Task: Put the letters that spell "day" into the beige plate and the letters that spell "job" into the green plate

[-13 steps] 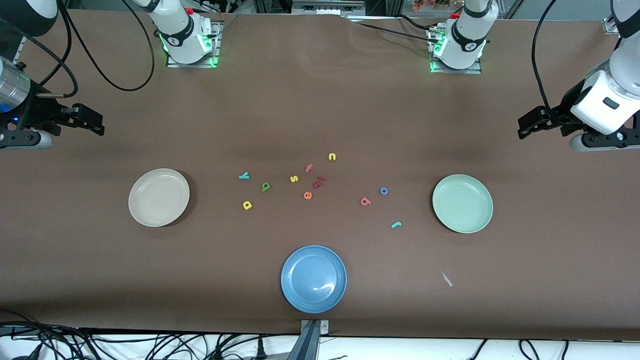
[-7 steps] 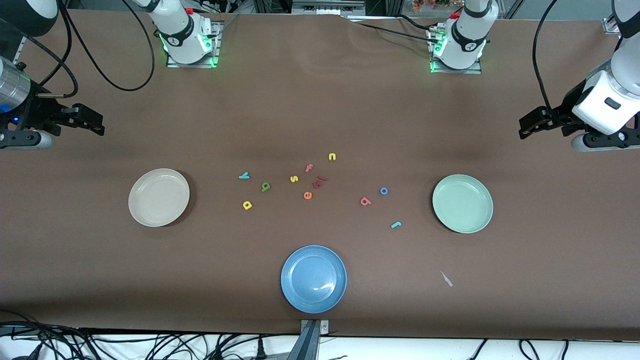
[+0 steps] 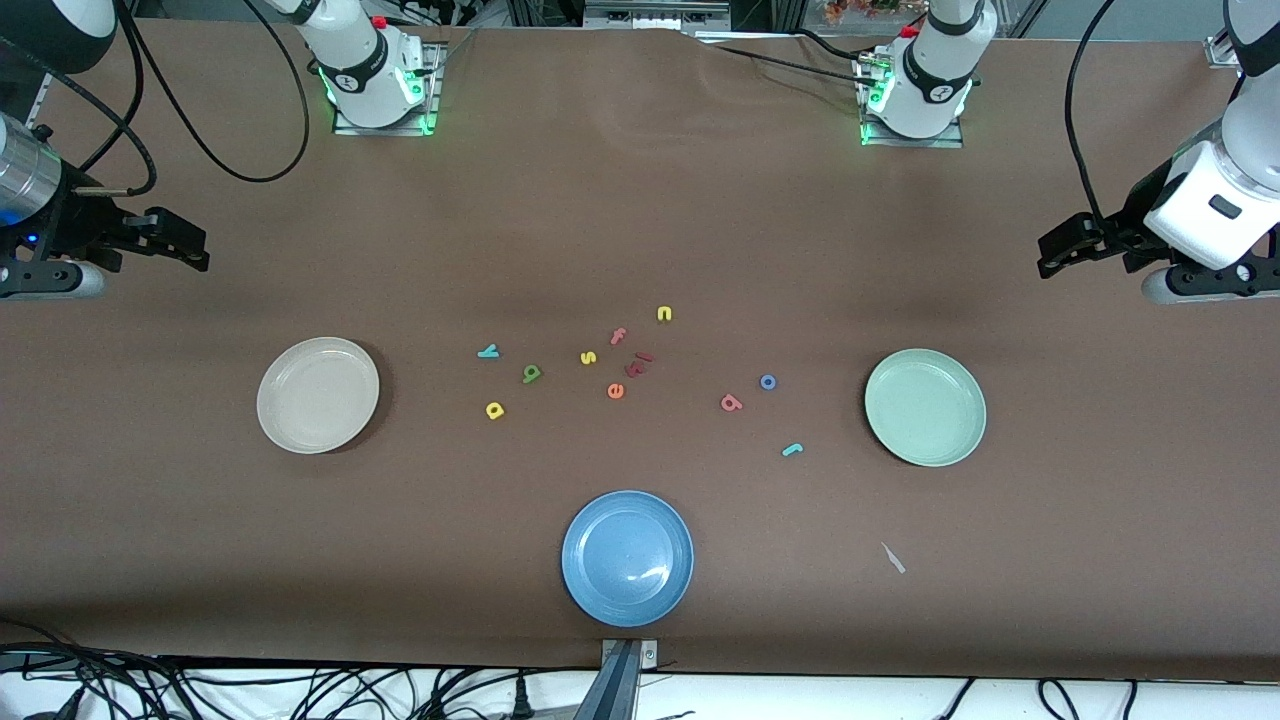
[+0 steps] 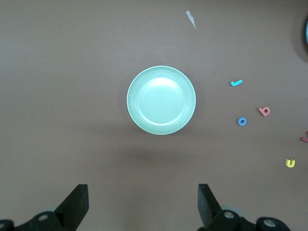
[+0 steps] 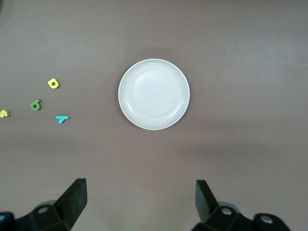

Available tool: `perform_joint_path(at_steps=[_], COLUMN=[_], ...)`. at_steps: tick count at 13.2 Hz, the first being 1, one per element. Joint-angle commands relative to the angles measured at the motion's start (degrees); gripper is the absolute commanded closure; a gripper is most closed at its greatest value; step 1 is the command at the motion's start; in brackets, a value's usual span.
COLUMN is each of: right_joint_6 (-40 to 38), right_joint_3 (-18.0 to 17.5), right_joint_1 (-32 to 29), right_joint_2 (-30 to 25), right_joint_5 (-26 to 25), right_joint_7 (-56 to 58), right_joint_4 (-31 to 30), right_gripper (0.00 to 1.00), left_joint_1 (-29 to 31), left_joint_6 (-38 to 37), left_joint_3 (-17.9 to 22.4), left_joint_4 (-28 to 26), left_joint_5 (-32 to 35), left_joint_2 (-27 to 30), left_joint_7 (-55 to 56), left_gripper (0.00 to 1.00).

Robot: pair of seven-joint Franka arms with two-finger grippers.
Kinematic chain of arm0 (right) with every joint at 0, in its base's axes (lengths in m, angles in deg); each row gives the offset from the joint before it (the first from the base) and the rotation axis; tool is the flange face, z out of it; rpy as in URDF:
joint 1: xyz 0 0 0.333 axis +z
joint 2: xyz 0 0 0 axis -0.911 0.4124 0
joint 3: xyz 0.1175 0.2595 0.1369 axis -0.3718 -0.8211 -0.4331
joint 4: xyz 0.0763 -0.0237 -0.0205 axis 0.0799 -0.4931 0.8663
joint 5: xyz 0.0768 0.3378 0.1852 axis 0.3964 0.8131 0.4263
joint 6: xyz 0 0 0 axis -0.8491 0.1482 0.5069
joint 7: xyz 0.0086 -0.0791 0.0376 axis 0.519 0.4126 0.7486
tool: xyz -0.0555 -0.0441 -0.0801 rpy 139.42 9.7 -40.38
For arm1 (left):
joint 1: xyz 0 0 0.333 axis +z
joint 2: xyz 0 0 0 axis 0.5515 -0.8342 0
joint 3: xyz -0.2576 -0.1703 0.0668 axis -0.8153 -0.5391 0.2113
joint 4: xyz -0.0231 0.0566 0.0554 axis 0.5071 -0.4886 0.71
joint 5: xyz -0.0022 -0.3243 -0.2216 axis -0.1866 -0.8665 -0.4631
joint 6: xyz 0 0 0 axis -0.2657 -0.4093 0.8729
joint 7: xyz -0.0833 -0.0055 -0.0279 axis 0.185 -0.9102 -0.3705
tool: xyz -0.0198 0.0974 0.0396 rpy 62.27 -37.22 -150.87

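The beige plate (image 3: 318, 395) (image 5: 154, 94) lies toward the right arm's end of the table, the green plate (image 3: 925, 407) (image 4: 161, 99) toward the left arm's end. Between them lie the teal y (image 3: 488, 351), green d (image 3: 531, 374) and yellow a (image 3: 494, 410). Closer to the green plate are the salmon b (image 3: 731, 403), blue o (image 3: 768, 382) and teal j (image 3: 792, 449). Both plates are bare. My right gripper (image 3: 195, 245) (image 5: 140, 187) waits open and empty high over its table end. My left gripper (image 3: 1050, 252) (image 4: 143, 190) does the same over its own end.
A blue plate (image 3: 627, 558) sits nearest the front camera. Other letters lie mid-table: yellow s (image 3: 588, 357), pink f (image 3: 618, 336), yellow n (image 3: 664, 314), orange e (image 3: 615, 391) and dark red pieces (image 3: 638, 365). A white scrap (image 3: 893, 558) lies nearer the camera than the green plate.
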Motion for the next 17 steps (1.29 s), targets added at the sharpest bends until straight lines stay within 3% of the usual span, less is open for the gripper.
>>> perform_joint_path(at_steps=[1,17], right_joint_6=[0.0,-0.09], right_joint_3=[0.08,0.08], right_joint_1=[0.17,0.17], right_joint_2=[-0.44,-0.44], right_joint_5=[-0.81,-0.81], right_joint_7=[0.53,0.53], right_joint_4=[-0.65,-0.56], right_gripper=[0.0,0.0], left_joint_1=[-0.29,-0.29], left_joint_6=[-0.18,-0.1], left_joint_3=[0.03,-1.12], left_joint_4=[0.57,0.57], left_joint_5=[1.04,3.15], left_joint_2=[0.25,0.25], left_joint_7=[-1.0,-1.09], left_gripper=[0.0,0.0])
